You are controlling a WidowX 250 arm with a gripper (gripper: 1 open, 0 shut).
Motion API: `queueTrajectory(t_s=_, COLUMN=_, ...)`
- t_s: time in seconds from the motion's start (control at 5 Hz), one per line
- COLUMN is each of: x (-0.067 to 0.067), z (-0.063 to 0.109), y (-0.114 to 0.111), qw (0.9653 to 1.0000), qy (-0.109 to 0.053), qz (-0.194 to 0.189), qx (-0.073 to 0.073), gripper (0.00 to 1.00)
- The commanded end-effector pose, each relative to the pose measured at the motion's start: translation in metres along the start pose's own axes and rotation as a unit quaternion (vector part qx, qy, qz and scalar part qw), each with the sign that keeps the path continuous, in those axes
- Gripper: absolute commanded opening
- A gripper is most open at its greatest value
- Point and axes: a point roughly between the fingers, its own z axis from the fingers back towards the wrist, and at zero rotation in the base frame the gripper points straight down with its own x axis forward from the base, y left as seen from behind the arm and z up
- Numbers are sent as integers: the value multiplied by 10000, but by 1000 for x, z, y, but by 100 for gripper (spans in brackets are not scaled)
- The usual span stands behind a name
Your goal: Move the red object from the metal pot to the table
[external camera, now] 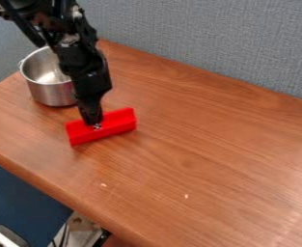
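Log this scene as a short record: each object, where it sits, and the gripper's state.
red object: lying flat on the table, outside the pot
metal pot: upright on the table, behind the block, nothing visible inside it
table: reddish-brown wood
gripper: pointing straight down, shut on the red object
task status: block on table, not yet released
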Motion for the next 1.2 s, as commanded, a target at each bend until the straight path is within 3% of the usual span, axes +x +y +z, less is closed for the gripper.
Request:
queueTrajectory(t_s=0.0, x=10, z=19, y=3, qw=9994, qy=-226, qz=-114, qx=228, gripper=0)
queueTrajectory(t_s=0.8, x=11, z=29, y=4, qw=9989, qy=-385, qz=-33, qx=284, gripper=0)
queueTrajectory(t_s=1.0, x=10, z=28, y=4, qw=9988, qy=-407, qz=-4, qx=266, gripper=100)
